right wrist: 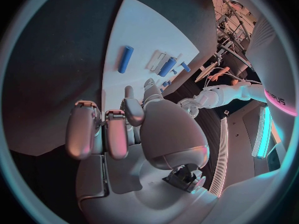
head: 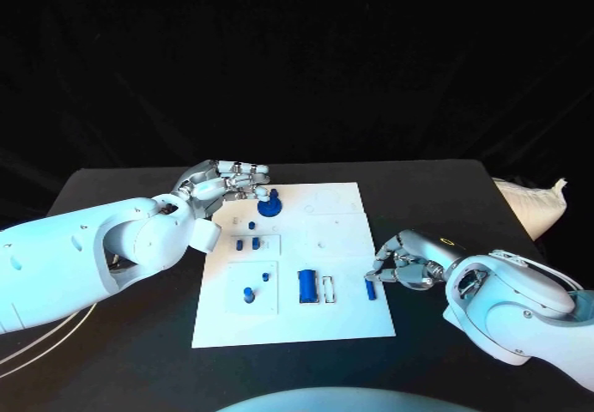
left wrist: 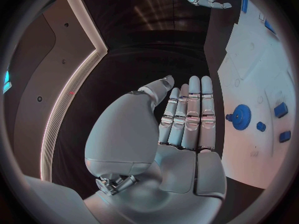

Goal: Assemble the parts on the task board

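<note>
Parts (head: 307, 287) lie scattered on the white task board (head: 341, 330) mid-table. I see my left hand (head: 221, 184) at its far left corner, fingers straight and together, holding nothing. My right hand (head: 403, 262) sits empty, fingers curled, beside a blue rod (head: 370, 289) near the right edge.

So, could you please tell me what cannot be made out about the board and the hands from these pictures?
- Head view: whether the left robot hand touches the blue gear; they overlap at the task board edge.
- Head view: whether the right robot hand touches the slim blue part; too small to tell.
- Right wrist view: the board's near end, hidden behind the hand's own fingers.
</note>
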`<state>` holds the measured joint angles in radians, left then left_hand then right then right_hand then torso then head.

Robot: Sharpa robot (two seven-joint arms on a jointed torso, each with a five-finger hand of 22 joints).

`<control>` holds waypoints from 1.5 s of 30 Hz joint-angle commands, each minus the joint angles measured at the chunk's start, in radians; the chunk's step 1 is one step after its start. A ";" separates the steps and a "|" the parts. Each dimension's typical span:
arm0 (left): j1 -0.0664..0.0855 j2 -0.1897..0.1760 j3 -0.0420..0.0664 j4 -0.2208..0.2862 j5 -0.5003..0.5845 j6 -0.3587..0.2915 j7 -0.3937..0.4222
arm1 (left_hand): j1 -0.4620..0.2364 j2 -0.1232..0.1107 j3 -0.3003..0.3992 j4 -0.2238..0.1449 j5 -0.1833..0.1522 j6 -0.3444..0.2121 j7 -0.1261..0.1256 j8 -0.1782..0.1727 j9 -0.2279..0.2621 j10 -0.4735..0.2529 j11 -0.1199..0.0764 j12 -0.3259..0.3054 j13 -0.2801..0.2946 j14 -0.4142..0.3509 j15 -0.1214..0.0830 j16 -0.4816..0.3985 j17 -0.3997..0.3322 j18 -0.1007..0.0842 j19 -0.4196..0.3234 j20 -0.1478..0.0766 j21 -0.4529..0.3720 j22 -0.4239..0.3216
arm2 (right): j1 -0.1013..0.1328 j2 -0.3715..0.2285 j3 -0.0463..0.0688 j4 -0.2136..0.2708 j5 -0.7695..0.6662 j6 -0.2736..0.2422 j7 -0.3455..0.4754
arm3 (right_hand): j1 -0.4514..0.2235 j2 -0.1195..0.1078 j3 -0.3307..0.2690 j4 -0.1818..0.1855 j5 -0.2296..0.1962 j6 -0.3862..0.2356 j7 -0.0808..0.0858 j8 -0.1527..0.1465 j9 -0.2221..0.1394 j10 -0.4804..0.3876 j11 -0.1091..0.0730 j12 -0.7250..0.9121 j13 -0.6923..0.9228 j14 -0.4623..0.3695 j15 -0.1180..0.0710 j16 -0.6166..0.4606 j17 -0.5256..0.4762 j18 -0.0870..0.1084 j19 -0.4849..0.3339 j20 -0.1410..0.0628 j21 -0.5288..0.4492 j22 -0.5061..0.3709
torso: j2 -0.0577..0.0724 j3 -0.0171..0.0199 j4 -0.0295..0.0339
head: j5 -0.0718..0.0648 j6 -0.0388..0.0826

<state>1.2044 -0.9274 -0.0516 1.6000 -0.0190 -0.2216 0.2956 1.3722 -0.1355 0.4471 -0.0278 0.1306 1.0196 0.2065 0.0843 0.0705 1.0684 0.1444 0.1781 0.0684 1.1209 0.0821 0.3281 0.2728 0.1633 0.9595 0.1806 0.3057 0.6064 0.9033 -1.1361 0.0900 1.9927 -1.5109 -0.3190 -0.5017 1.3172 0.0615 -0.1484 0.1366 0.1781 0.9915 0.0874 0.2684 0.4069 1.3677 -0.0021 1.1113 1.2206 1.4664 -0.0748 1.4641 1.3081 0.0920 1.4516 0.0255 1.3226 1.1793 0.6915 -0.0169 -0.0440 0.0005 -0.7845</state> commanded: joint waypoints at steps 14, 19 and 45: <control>-0.001 0.000 0.000 0.002 -0.004 0.020 0.009 | -0.002 0.012 -0.008 -0.001 0.006 -0.005 0.001 0.005 0.000 -0.009 0.001 0.007 -0.002 0.009 -0.001 -0.011 -0.002 0.017 0.007 -0.001 -0.008 -0.008 | -0.029 0.025 0.000 -0.043 -0.169 0.133 -0.013 | -0.019 0.005 0.004 0.019 0.026 0.024 -0.004 -0.017 -0.009 0.006 0.005 0.002 0.005 0.071 0.006 -0.001 0.086 -0.014 0.001 0.008 0.001 -0.001 | 0.000 0.0017 0.0002 | -0.002 -0.001; -0.001 -0.001 0.000 0.002 -0.004 0.020 0.008 | -0.002 0.012 -0.008 -0.001 0.006 -0.005 0.001 0.005 0.000 -0.009 0.001 0.007 -0.002 0.009 -0.001 -0.011 -0.002 0.017 0.007 -0.001 -0.008 -0.008 | -0.032 0.044 0.000 -0.060 -0.183 0.127 -0.015 | -0.016 0.007 0.007 0.020 0.028 0.026 -0.005 -0.018 -0.010 0.007 0.004 0.004 0.006 0.071 0.006 -0.001 0.086 -0.014 0.001 0.008 0.001 0.000 | 0.000 0.0014 0.0000 | 0.000 -0.003; -0.001 -0.004 0.000 0.003 -0.004 0.021 0.006 | -0.001 0.013 -0.008 -0.002 0.006 -0.004 0.001 0.006 0.000 -0.010 0.001 0.007 -0.002 0.011 -0.002 -0.013 -0.002 0.017 0.008 -0.001 -0.008 -0.009 | -0.048 0.128 -0.001 -0.121 -0.287 0.234 -0.024 | 0.056 0.003 0.059 -0.021 -0.017 0.046 -0.009 -0.046 -0.025 0.012 0.000 0.019 0.024 0.072 0.001 0.003 0.094 -0.015 0.003 0.003 0.005 0.007 | 0.000 0.0016 0.0004 | 0.009 -0.015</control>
<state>1.2037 -0.9319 -0.0517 1.6011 -0.0192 -0.2196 0.2956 1.3683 -0.1315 0.4444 -0.0306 0.1306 1.0196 0.2065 0.0843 0.0705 1.0647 0.1481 0.1821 0.0684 1.1244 0.0786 0.3204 0.2720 0.1632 0.9595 0.1806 0.3000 0.5982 0.8621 -1.0119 0.0946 1.8799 -1.7460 -0.1636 -0.5127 1.3578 0.0623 -0.0952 0.1167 0.1680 1.0326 0.0785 0.2258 0.3843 1.3750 -0.0025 1.1246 1.2436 1.4665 -0.0747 1.4640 1.3076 0.0920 1.4516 0.0254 1.3226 1.1848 0.6908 -0.0154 -0.0442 0.0094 -0.7991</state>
